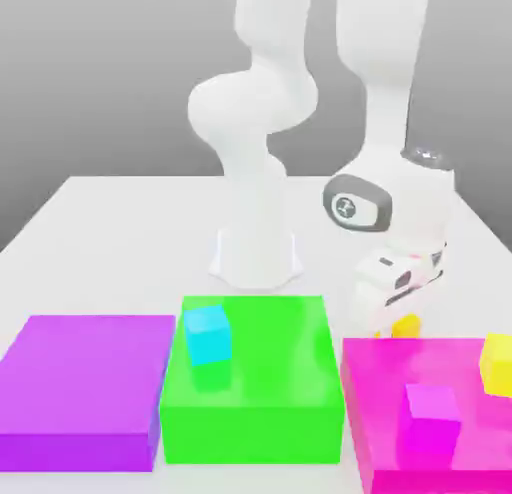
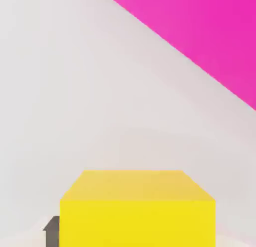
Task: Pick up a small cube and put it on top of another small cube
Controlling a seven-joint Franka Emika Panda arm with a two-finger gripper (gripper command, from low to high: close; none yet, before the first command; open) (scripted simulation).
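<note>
Hand (image 1: 403, 327) lowered to the surface (image 1: 120, 212) just behind the magenta block (image 1: 400, 452), on the exterior view's right; clamped on the small yellow cube (image 1: 405, 326), judging by the cube seated close under the hand camera and one dark fingertip (image 2: 51, 230) pressed against its side.

Second yellow cube (image 1: 497, 364) resting on the magenta block near its right edge, beside a magenta cube (image 1: 433, 404); cyan cube (image 1: 208, 335) on the green block (image 1: 250, 382); purple block (image 1: 85, 387) alongside, at the exterior view's left.

Step in hand, as judged: grasp completed, lift about to begin. Recommended procedure: raise straight up before any sideways travel, so the held cube passes over the magenta block's edge without striking it; keep the grip firm and the wrist level; carry above the second yellow cube, align faces, then lower until contact before releasing.

Orientation of the held cube: flat on the surface, top face level, one flat face square toward the hand camera; no long axis, all edges appearing equal; edges apparently angled relative to the magenta block's edge in the hand view.
</note>
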